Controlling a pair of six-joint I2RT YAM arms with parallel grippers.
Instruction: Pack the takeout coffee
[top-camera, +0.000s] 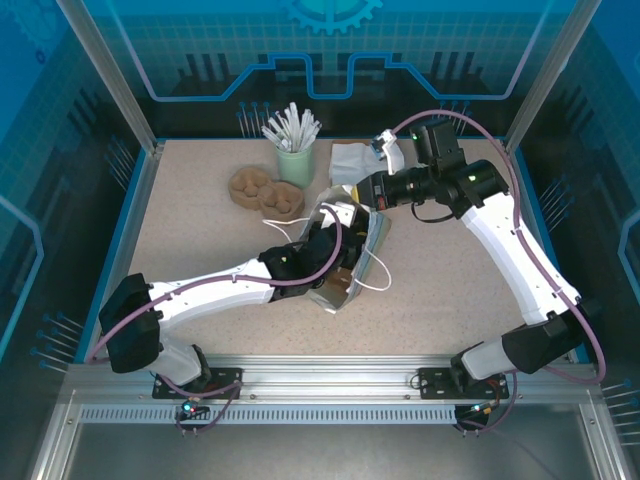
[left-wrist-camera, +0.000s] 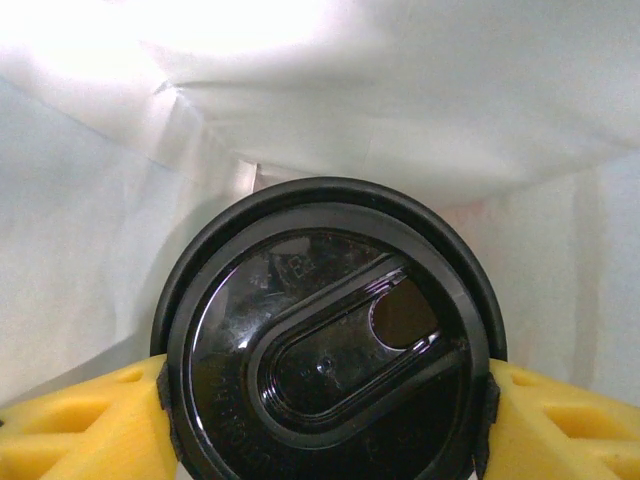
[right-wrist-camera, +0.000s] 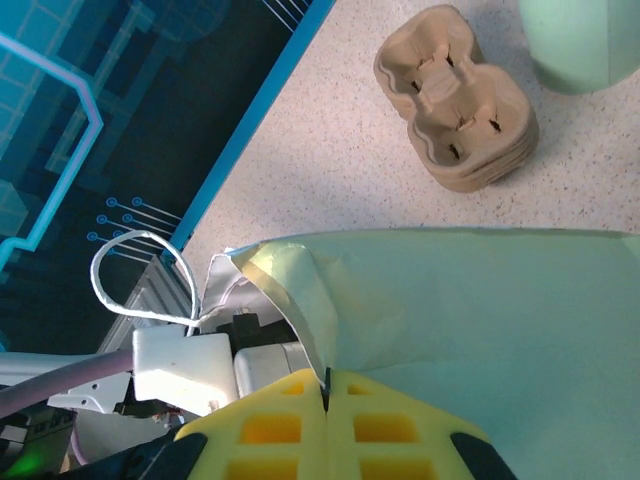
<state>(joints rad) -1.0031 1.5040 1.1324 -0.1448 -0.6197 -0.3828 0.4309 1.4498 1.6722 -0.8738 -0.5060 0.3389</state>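
The takeout coffee (left-wrist-camera: 325, 350) shows its black lid from above, with the cup body hidden beneath it. My left gripper (left-wrist-camera: 325, 425) is shut on it, one yellow finger (left-wrist-camera: 90, 425) pressing each side. White inner walls of the paper bag (left-wrist-camera: 400, 90) surround the cup. From above, the pale bag (top-camera: 374, 238) stands upright mid-table and the left gripper (top-camera: 335, 245) reaches into its mouth. My right gripper (right-wrist-camera: 327, 385) is shut on the bag's upper mouth edge (right-wrist-camera: 300, 300) and holds it lifted. In the top view the right gripper (top-camera: 372, 195) is at the bag's far end.
A brown pulp cup carrier (top-camera: 265, 192) (right-wrist-camera: 455, 95) lies just beyond the bag on the left. A mint-green cup of white sticks (top-camera: 295, 158) stands behind it, and a folded white paper (top-camera: 350, 160) lies at the back. The bag's white handle loop (top-camera: 376, 282) trails toward the near side.
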